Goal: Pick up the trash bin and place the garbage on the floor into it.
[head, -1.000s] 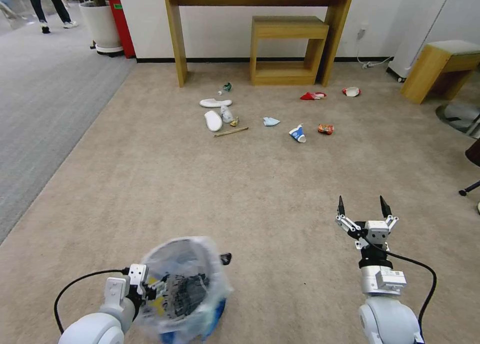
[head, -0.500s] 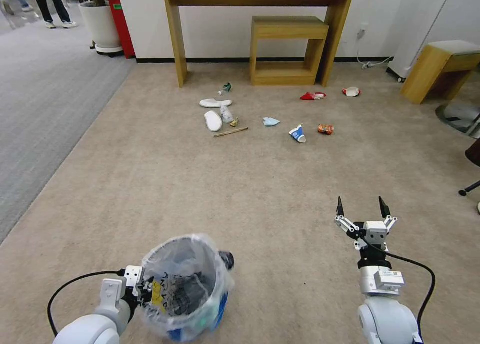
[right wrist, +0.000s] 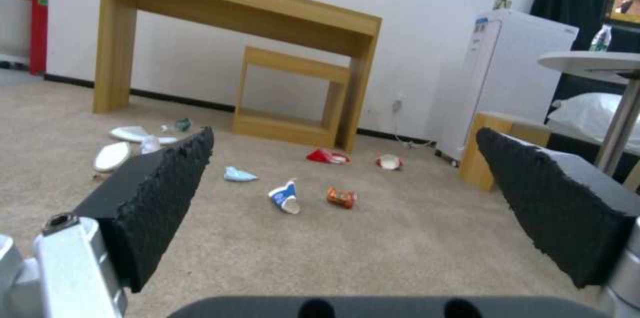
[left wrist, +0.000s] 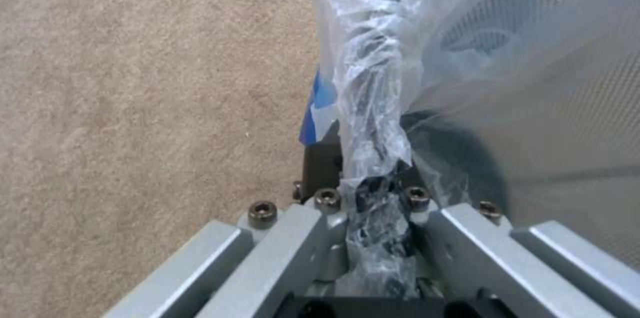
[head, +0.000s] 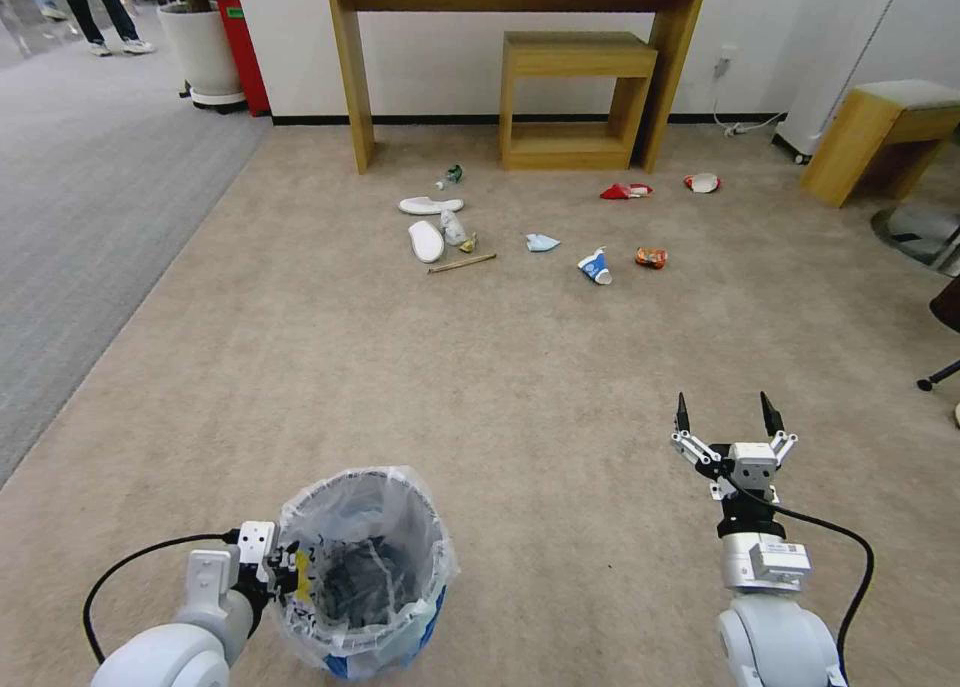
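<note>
The trash bin [head: 365, 567], lined with a crinkled clear bag, stands upright at the lower left of the head view. My left gripper [head: 285, 572] is shut on its rim and bag, and the left wrist view shows the plastic [left wrist: 373, 123] pinched between the fingers. My right gripper [head: 724, 407] hovers open over the beige floor [head: 500, 367], with nothing in it. The garbage lies far ahead: two white slippers [head: 431, 205], a bottle [head: 452, 174], a stick [head: 462, 263], a blue mask [head: 541, 242], a blue-white cup [head: 595, 266], an orange wrapper [head: 651, 257], a red wrapper [head: 626, 191] and a red-white cup [head: 703, 182].
A wooden desk [head: 350, 67] with a low shelf [head: 575, 97] stands against the wall behind the litter. A wooden stool [head: 880, 132] and a chair base [head: 940, 372] are at the right. Grey ribbed carpet [head: 90, 197] runs along the left, with a planter [head: 200, 52] at its far end.
The bin, tilted a second ago, has swung upright with its opening facing up. My left arm shifted slightly left and up. The right arm has not moved.
</note>
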Controlling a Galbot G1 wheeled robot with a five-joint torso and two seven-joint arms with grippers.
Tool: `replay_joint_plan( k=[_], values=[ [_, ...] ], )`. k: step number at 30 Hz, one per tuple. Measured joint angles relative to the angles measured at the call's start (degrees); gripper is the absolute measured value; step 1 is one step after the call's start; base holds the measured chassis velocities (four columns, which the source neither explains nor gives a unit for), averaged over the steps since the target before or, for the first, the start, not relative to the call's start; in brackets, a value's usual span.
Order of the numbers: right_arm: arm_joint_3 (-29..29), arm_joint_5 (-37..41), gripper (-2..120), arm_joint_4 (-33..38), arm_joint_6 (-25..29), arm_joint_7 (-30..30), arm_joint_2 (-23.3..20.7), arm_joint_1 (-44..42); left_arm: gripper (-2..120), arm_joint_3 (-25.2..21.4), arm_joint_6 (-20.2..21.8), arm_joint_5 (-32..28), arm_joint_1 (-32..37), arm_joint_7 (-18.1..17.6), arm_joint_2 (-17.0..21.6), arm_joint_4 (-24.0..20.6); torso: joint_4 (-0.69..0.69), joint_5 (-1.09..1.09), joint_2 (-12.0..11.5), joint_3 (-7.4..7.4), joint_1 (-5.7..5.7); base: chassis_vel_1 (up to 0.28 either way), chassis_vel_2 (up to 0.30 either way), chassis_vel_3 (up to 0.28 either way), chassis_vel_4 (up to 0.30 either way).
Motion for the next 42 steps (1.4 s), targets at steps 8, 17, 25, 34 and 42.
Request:
replay_joint_plan(
  k=[8,17,25,34,42],
  values=[
    [0.2,0.0,100,0.2,0.1,0.2,-0.2,-0.2,1,-1.2,0.0,-3.3,-0.4,-1.4,-2.2,-1.4,0.00,0.00,0.0,0.00,0.00,0.000,0.000,0.000,0.000],
    [0.3,0.8,100,0.9,0.3,0.6,-0.3,-0.3,1,-3.4,0.0,-12.3,-1.9,-5.8,-7.1,-4.3,0.00,0.00,0.0,0.00,0.00,0.000,0.000,0.000,0.000],
    [0.2,1.5,100,1.4,0.7,1.0,-0.3,-0.3,1,-4.8,-0.1,-18.4,-1.8,-8.6,-9.6,-8.9,0.00,0.01,0.0,0.00,0.00,0.000,0.000,0.000,0.000],
    [0.4,2.6,100,1.9,1.8,1.1,-0.1,-0.9,1,-6.2,-0.1,-25.1,-1.3,-11.7,-12.5,-12.7,0.00,-0.01,0.0,0.00,0.00,0.000,0.000,0.000,0.000],
    [0.2,3.3,100,1.9,3.3,0.5,-0.2,-1.1,1,-8.3,-0.2,-29.3,-0.8,-15.7,-12.6,-14.3,0.00,0.00,0.0,0.00,0.00,0.000,0.000,0.000,0.000]
  ],
)
